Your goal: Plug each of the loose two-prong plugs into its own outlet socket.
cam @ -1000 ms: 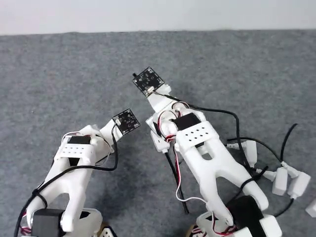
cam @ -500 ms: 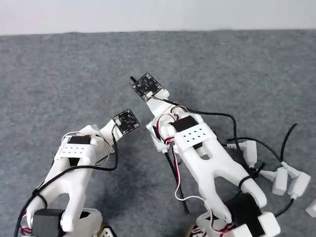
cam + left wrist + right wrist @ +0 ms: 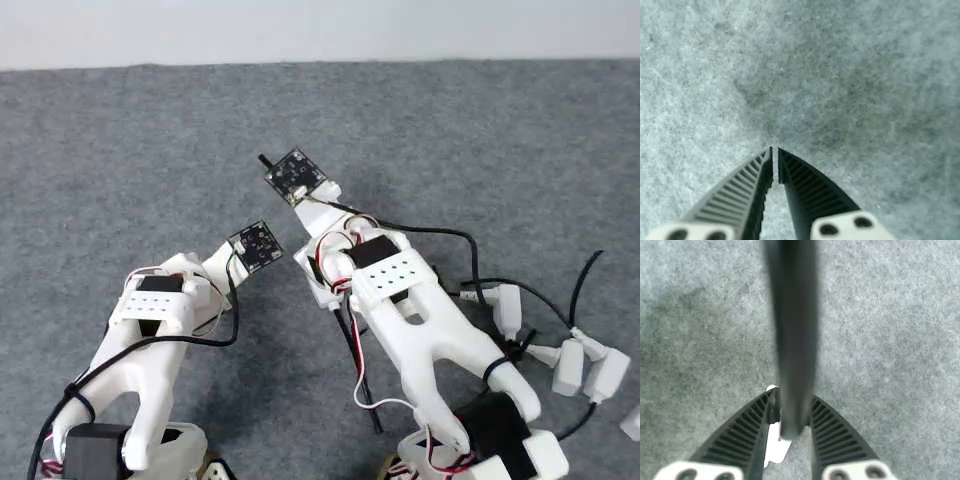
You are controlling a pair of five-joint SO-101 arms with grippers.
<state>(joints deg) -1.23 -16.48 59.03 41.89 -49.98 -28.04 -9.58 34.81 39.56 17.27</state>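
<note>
The right hand [image 3: 792, 399] is clamped on a black cord [image 3: 792, 315], and a bit of white plug [image 3: 774, 447] can be seen tucked in beside it, all held above the grey bench [image 3: 480, 130]. The left hand [image 3: 774, 155] is shut tight on nothing, hovering over bare felt. More white plugs [image 3: 568, 366] are piled near the right arm's base, well apart from both hands.
</note>
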